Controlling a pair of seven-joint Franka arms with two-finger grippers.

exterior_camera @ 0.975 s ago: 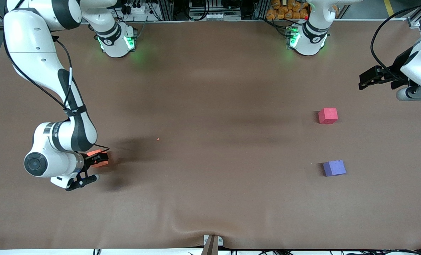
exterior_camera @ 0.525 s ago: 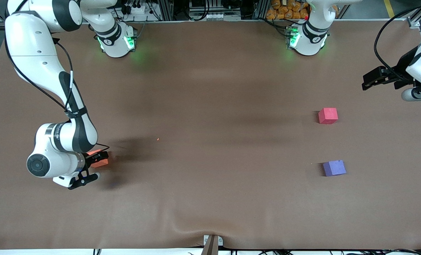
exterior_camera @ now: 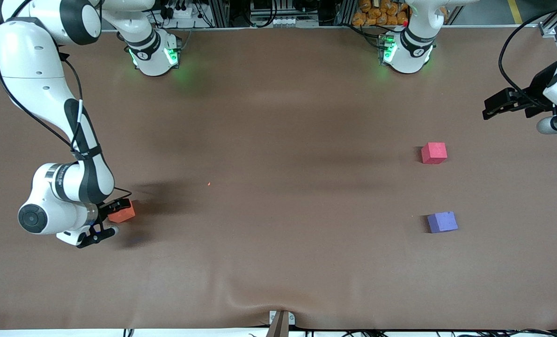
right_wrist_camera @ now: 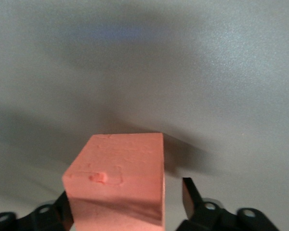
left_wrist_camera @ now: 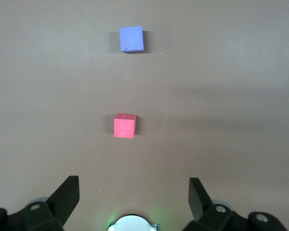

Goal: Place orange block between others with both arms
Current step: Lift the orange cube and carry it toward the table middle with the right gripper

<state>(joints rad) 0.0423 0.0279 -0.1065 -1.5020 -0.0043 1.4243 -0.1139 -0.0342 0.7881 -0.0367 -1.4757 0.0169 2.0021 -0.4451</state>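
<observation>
orange block [right_wrist_camera: 118,180] between right gripper's [right_wrist_camera: 125,202] not-yet-closed jaws

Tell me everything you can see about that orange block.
The orange block is a small matte cube, foam-like, with a little nick on one face. It sits on the brown table at the right arm's end, well apart from the red and purple cubes at the left arm's end. The right gripper straddles it, one finger on each side; one finger shows a slim gap to the block, so no firm grip shows. It looks level, not tilted.
</observation>
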